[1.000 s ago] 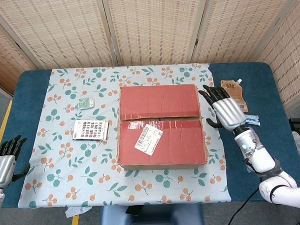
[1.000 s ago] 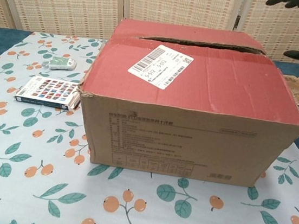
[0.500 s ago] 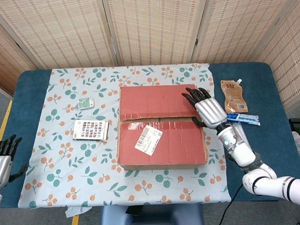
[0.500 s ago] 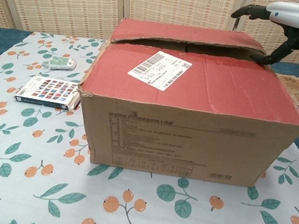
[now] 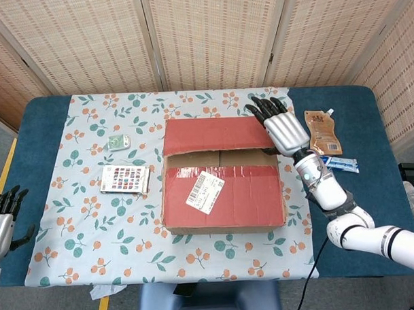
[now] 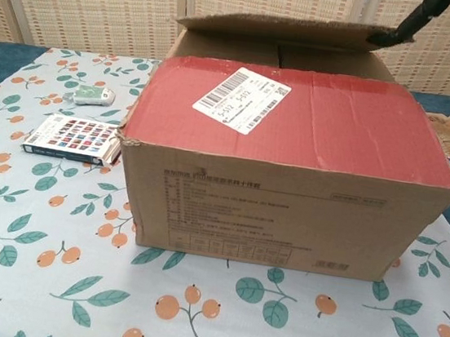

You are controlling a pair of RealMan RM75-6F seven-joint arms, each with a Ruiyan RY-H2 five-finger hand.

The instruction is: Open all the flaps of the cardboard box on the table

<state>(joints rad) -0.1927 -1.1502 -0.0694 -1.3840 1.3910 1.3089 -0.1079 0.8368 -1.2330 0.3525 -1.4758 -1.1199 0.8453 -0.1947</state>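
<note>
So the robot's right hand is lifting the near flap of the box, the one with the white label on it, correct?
Not quite. The right hand is lifting the far flap of the box. The near flap, with the white label, lies flat and closed. The head view shows this.

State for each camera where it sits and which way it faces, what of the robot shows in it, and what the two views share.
Head view: sits high above the table's near edge, looking steeply down on the cardboard box; the right hand holds the far flap raised, and the left hand shows at the lower left edge.
Chest view: sits above box height at the table's near edge, facing forward and down at the box's top and front wall; only a dark fingertip of the right hand shows.
Shared: the box, its raised far flap, the white label.
</note>
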